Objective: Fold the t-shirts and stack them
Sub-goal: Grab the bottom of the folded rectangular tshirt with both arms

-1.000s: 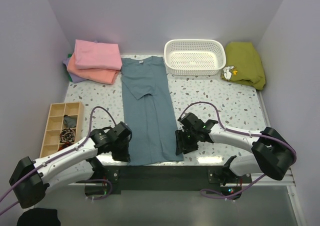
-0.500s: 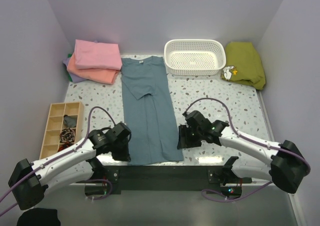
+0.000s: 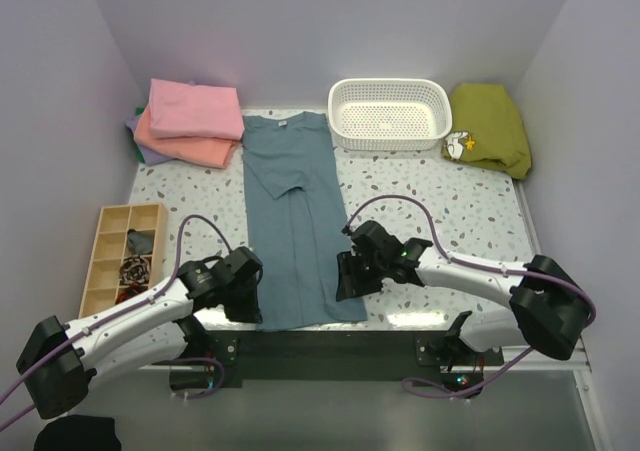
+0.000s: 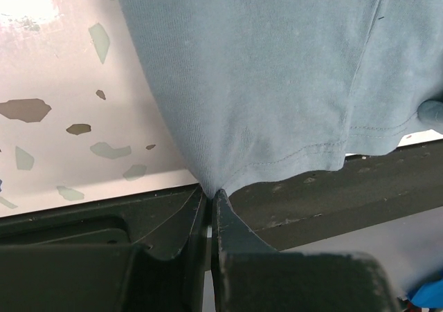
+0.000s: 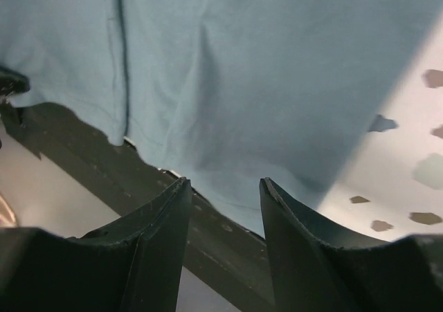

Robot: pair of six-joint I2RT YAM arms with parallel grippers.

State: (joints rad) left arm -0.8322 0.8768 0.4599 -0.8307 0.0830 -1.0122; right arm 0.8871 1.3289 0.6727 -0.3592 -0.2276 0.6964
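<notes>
Broadly, the terrazzo table [image 3: 440, 211] carries one job in hand: the blue-grey t-shirt [image 3: 298, 231] lies flat down its middle as a long narrow strip, sides already turned in. Its long axis runs from the near edge to the far wall, with the collar pointing away from the arms and the bottom edge hanging slightly over the table's near lip. At the far left corner sits the folded stack [image 3: 190, 121], pink on top of salmon-orange with lavender showing beneath, well apart from the strip.

The cloth looks light, limp and thin. It will likely sag and crease wherever it is unsupported, so it should be taken at both bottom corners together and carried over evenly.

The left gripper [image 3: 243, 296] is closed tight on the near-left corner, a pinch of fabric caught between its tips in the wrist view. The right gripper [image 3: 350, 276] hovers over the near-right corner with its jaws parted about halfway and nothing between them. The stitched hem [image 4: 297, 156] lies just ahead of them. A small white neck label [image 3: 284, 124] marks the far end.
</notes>
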